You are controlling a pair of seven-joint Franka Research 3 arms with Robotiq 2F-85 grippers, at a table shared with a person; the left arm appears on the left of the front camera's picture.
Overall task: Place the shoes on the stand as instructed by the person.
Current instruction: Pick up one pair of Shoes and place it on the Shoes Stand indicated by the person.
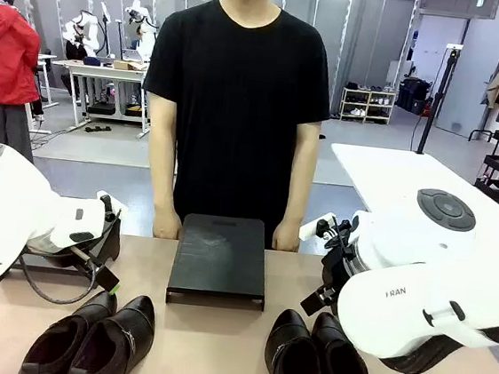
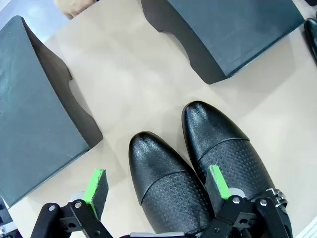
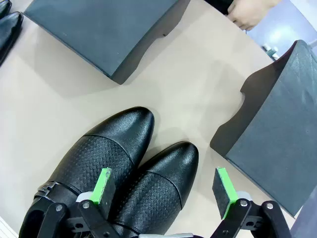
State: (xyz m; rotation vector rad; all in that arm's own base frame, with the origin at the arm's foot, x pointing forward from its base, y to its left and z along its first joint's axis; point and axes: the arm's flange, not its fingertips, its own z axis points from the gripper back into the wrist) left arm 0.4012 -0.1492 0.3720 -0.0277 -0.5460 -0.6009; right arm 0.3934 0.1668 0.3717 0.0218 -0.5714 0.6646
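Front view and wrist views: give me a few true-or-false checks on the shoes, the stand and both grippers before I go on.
1. The person's hands rest either side of the centre stand. True.
2. One shoe is on the centre stand. False: its top is bare.
3. The left pair and right pair of shoes sit on the table. True.
4. The left gripper is shut on a shoe. False: it is open, above the left pair.
5. The right gripper is open above the right pair. True.
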